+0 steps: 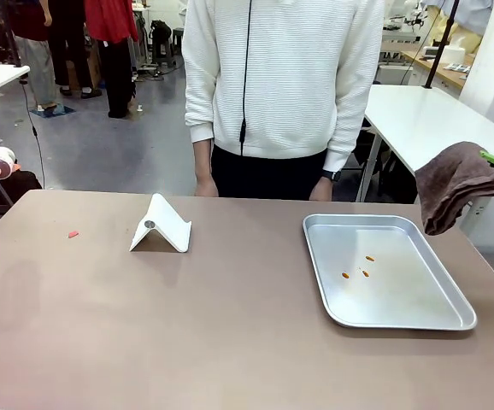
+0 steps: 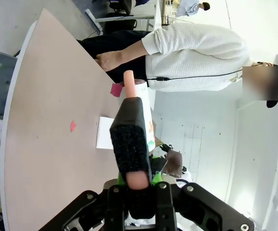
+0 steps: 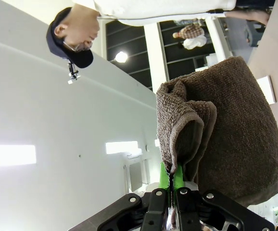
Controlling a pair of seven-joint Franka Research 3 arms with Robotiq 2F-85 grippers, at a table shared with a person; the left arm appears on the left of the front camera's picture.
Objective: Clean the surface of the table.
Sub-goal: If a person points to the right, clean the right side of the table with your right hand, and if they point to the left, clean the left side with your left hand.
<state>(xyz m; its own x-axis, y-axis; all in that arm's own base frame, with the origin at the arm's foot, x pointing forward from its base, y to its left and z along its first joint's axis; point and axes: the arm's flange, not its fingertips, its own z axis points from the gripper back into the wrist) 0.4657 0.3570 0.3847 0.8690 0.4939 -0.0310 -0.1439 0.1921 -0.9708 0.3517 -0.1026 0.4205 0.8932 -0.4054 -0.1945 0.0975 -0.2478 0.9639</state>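
Observation:
The taupe-brown table (image 1: 230, 342) carries a small red scrap (image 1: 73, 233) near its left side; the scrap (image 2: 73, 125) also lies on the tabletop (image 2: 47, 96) in the left wrist view. My left gripper (image 2: 132, 110) is shut on a lint roller (image 2: 141, 94) with a pink handle. The roller (image 1: 1, 160) hangs just off the table's far left corner. My right gripper (image 3: 170, 174) is shut on a folded brown towel (image 3: 225, 134). It holds the towel (image 1: 456, 181) in the air beyond the table's right edge, above the tray's far corner.
A silver tray (image 1: 426, 316) with several small orange bits lies at the right. A white folded stand (image 1: 161, 226) sits left of centre. A person in a white sweater stands at the far edge, hands (image 1: 204, 186) touching it. White tables stand behind.

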